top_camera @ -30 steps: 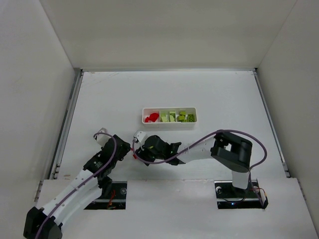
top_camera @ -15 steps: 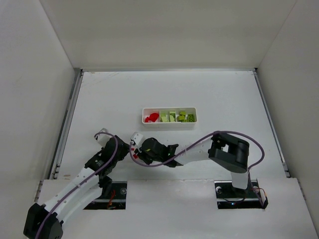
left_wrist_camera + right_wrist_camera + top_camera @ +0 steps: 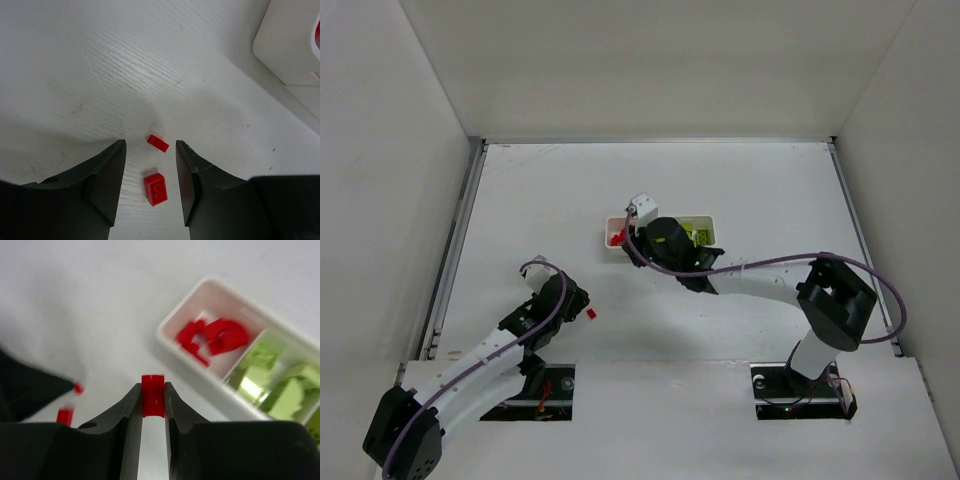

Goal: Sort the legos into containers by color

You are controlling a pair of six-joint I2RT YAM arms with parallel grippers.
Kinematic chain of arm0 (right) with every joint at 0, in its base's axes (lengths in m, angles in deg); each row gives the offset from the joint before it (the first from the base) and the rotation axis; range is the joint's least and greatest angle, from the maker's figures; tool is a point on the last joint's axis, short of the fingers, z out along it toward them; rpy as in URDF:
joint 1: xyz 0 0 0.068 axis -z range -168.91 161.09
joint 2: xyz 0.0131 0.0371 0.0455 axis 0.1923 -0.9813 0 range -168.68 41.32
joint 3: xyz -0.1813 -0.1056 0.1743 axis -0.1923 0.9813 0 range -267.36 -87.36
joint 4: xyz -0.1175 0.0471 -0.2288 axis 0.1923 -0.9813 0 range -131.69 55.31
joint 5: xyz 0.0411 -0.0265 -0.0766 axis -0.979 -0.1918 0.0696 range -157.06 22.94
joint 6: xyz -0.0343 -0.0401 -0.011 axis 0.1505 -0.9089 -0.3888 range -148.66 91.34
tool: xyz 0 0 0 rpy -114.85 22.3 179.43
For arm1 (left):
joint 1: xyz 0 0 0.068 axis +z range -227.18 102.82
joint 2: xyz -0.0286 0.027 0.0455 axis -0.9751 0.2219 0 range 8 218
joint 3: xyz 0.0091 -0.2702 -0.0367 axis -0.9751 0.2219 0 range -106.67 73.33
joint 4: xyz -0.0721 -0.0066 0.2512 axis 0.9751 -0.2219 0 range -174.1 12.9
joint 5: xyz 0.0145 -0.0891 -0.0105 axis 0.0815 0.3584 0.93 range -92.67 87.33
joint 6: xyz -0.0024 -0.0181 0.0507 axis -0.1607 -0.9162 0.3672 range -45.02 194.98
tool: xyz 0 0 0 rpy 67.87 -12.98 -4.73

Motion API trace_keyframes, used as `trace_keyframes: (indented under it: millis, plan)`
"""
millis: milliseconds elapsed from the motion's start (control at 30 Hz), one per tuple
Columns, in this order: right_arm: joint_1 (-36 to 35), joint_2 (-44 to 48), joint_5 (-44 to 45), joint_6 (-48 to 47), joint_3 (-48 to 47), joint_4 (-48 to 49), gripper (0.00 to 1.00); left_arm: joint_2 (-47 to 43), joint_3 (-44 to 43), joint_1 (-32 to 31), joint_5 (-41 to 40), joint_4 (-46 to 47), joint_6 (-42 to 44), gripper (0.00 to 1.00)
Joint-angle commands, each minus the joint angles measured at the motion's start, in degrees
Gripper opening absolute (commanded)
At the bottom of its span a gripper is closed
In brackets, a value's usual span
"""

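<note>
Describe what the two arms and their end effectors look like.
Both arms, left arm and right arm, have white tubular links and chunky black joint housings, each trailed by a loose purple cable. The left end effector and right end effector have two matte black, tapering fingers. A small white box sits at the right wrist. No markings readable.

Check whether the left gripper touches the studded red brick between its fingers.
Apart. Left wrist view: bare table separates the studded red brick from both left gripper fingers.

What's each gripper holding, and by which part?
Right gripper pinches a red lego by its two opposite sides; left gripper is open and holds nothing.
</note>
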Motion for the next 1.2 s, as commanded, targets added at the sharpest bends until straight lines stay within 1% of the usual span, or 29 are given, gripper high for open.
trace_keyframes:
  millis: [0, 200, 333, 400, 467, 533, 567, 633, 700, 967, 1167]
  plan:
    - [3.65, -2.82, 1.59, 3.73, -6.07, 2.19, 0.23, 0.12, -1.49, -1.16, -2.90, 2.80, 1.84, 0.41]
    - [6.39, -10.65, 1.76, 5.75, -13.82, 1.05, 0.23, 2.31, -0.78, -3.53, -5.63, 5.18, 3.78, 0.41]
    - [7.09, -13.47, 2.46, 7.07, -16.02, 1.14, 0.28, 3.80, -0.60, -4.85, -6.42, 6.24, 4.57, 0.42]
    - [7.18, -14.26, 2.20, 7.51, -16.55, 1.22, 0.33, 4.42, -0.78, -5.20, -6.60, 6.41, 5.28, 0.42]
    - [7.10, -14.35, 2.37, 7.51, -16.55, 1.49, 0.42, 4.86, -0.69, -5.64, -7.21, 6.94, 5.54, 0.42]
    - [7.01, -14.00, 2.64, 7.43, -16.03, 1.84, 0.49, 5.56, -0.78, -5.99, -7.39, 7.64, 5.63, 0.42]
    - [7.01, -13.57, 2.73, 7.60, -15.42, 2.10, 0.52, 6.17, -0.87, -6.17, -7.39, 7.99, 5.98, 0.42]
    - [7.01, -12.17, 3.34, 7.60, -13.92, 2.45, 0.53, 7.49, -1.04, -6.61, -7.65, 9.13, 6.86, 0.42]
    - [6.75, -9.88, 4.13, 7.69, -11.38, 3.42, 0.53, 9.07, -1.22, -7.13, -7.92, 10.01, 7.21, 0.42]
    - [5.60, 0.05, 6.59, 9.18, 1.63, 9.66, 0.53, 13.12, -3.06, -8.89, -9.15, 9.32, 9.06, 0.31]
    - [5.78, 4.80, 8.79, 9.53, 6.91, 11.07, 0.53, 14.18, -4.12, -10.47, -10.90, 6.42, 9.50, 0.28]
